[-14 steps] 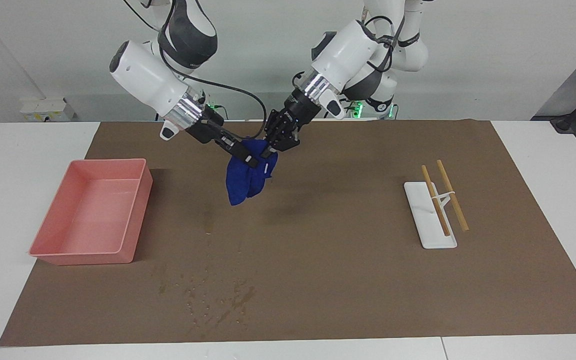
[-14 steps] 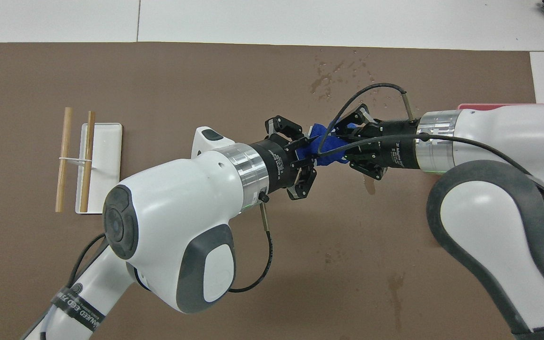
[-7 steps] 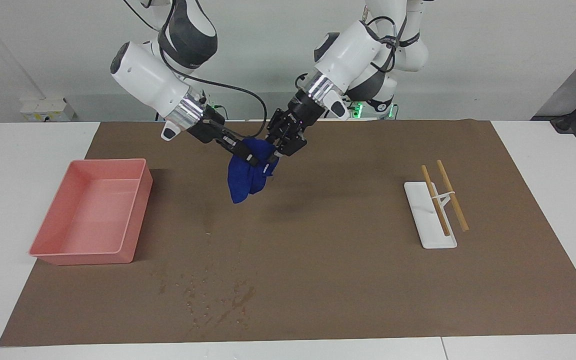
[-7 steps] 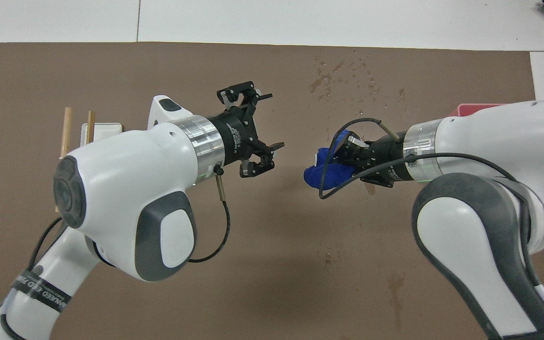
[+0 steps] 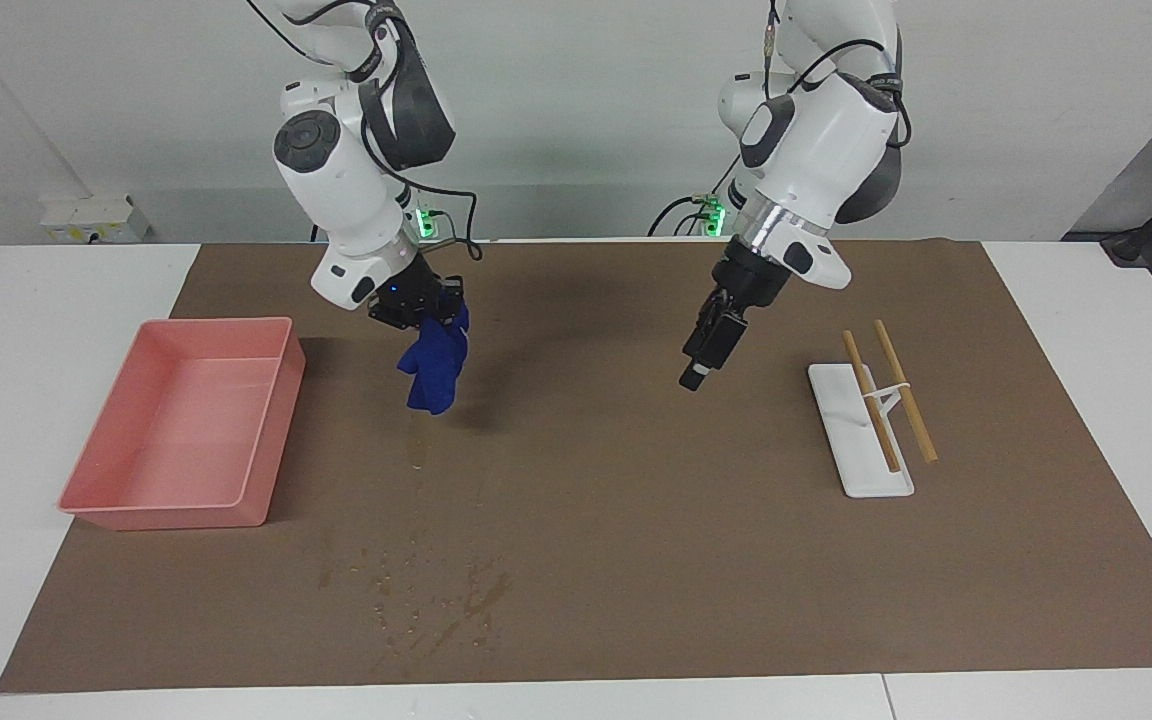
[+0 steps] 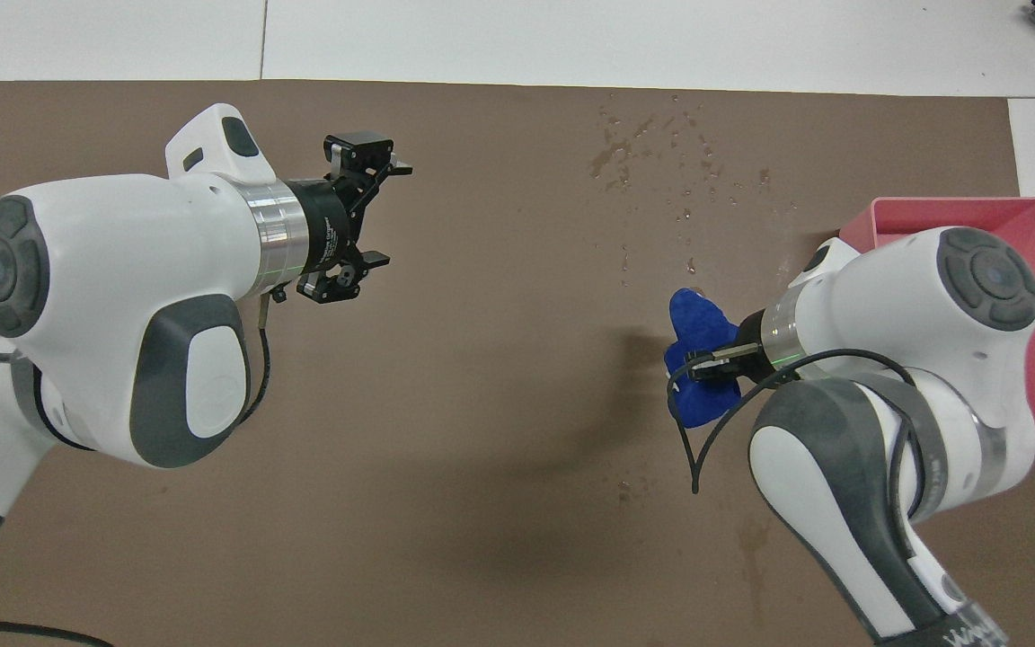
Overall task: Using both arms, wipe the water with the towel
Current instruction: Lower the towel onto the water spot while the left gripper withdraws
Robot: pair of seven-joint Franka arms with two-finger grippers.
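Left claw [image 5: 698,368] has released the towel [image 5: 433,368], fingers now spread, and drawn back toward its own end of the bench. Right claw [image 5: 418,308] alone carries the towel, clamped and hanging, swung toward the right arm's end, beside the pink tray [image 5: 266,440].

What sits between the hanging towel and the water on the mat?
Nothing visible. The towel hangs from the right gripper over bare mat, to one side of the water. The pink tray sits off to the side.
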